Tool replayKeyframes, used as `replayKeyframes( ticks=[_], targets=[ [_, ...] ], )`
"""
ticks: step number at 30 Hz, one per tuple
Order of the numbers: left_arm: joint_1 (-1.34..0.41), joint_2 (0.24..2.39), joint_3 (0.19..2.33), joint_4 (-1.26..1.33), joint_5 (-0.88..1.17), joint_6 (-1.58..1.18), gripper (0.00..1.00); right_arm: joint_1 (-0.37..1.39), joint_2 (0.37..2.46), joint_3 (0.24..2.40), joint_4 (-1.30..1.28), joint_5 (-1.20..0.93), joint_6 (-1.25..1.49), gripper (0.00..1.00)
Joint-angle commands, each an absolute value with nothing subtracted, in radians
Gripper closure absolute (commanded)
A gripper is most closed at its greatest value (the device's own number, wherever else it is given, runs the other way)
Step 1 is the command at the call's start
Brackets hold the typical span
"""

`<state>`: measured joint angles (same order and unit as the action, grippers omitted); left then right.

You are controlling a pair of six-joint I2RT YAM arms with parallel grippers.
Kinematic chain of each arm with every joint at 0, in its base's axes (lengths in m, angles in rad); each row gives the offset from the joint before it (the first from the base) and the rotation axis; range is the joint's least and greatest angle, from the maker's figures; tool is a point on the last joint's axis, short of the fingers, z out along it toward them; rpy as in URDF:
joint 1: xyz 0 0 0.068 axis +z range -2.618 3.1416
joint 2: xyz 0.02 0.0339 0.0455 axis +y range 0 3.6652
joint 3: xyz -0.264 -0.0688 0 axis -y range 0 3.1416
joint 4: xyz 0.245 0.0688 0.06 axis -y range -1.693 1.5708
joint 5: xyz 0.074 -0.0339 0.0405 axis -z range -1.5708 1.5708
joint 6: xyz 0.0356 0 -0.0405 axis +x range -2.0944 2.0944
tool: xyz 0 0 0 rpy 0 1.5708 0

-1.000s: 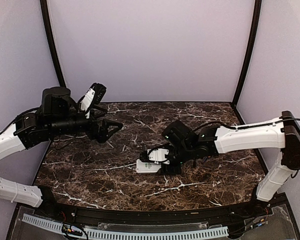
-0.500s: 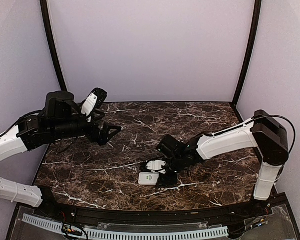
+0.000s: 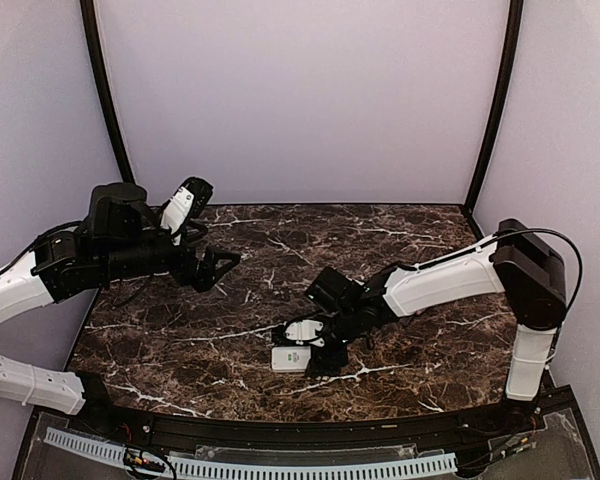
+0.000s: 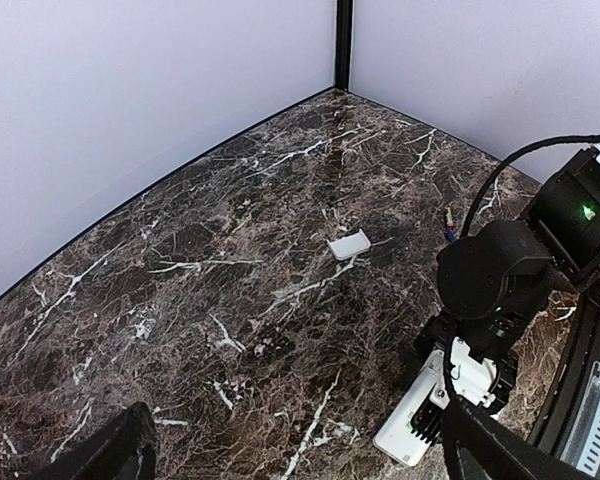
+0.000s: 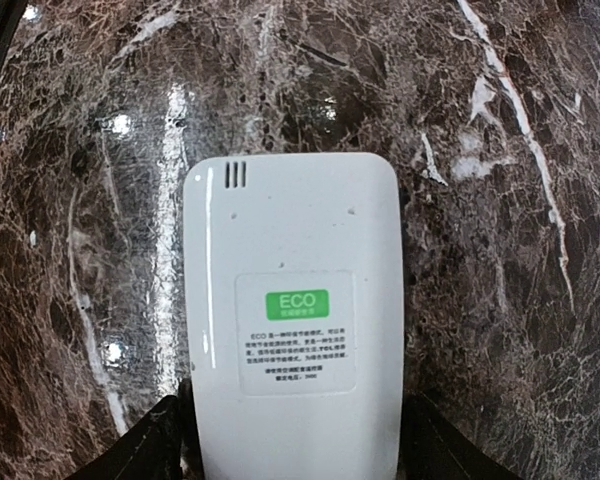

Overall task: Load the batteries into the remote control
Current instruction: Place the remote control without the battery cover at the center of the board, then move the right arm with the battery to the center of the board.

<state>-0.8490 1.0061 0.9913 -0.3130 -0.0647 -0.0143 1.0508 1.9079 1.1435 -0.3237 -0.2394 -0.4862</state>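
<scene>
my right jaws are opening around the remote control (image 5: 295, 330), with a dark finger (image 5: 152, 448) beside each long edge at its near end. the handset is turned back side up: plain white plastic, three small slots near the far end, and a label with a green "eco" patch in the middle. seen from above it sits low over the front-centre part of the counter (image 3: 180, 340), a dark marble slab with white veins. i cannot tell whether it touches the stone or hangs just above it. my right arm (image 3: 450, 280) reaches in from the right side to get there.

my left jaws are released and hold nothing; their fingers (image 4: 105, 455) stand wide apart, raised over the left rear of the counter and well away from the remote.

from my left wrist i see a small flat white piece (image 4: 349, 244) lying alone on the marble beyond the remote. near it, toward the right, beside my right arm's black cable (image 4: 500, 175), lies a slim dark battery (image 4: 447, 224). both are apart from either pair of jaws.
</scene>
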Motion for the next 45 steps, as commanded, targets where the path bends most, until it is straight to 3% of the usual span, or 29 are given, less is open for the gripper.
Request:
replayKeyframes(
  ticks=[1, 6, 11, 16, 22, 27, 32, 36, 45],
  targets=[
    [-0.848, 0.996, 0.986, -0.347, -0.058, -0.006, 0.01, 1.047, 1.912, 1.174, -0.411, -0.211, -0.522, 0.28],
    [-0.848, 0.984, 0.976, -0.347, -0.055, -0.006, 0.01, 1.051, 1.797, 1.216, -0.4, -0.274, -0.5, 0.23],
    [-0.848, 0.975, 0.956, -0.352, -0.054, 0.019, 0.01, 1.046, 1.628, 1.184, -0.218, -0.256, -0.33, 0.23],
    [-0.848, 0.976, 0.936, -0.384, -0.1, 0.038, 0.01, 1.032, 1.513, 1.191, -0.16, 0.066, 0.054, 0.26],
    [-0.848, 0.955, 0.905, -0.389, -0.14, 0.052, 0.02, 1.011, 1.455, 1.252, -0.53, 0.441, 0.53, 0.32],
    [-0.848, 0.913, 0.878, -0.384, -0.159, 0.053, 0.02, 0.904, 1.443, 1.207, -0.812, 0.392, 0.899, 0.31],
    [-0.848, 0.881, 0.862, -0.37, -0.184, 0.048, 0.02, 0.836, 1.448, 1.145, -0.88, 0.377, 1.002, 0.37],
    [-0.848, 0.875, 0.849, -0.353, -0.195, 0.051, 0.02, 0.745, 1.442, 1.087, -0.868, 0.329, 1.032, 0.45],
    [-0.848, 0.909, 0.853, -0.35, -0.172, 0.049, 0.03, 0.596, 1.439, 0.945, -0.709, 0.225, 0.986, 0.52]
  ],
)
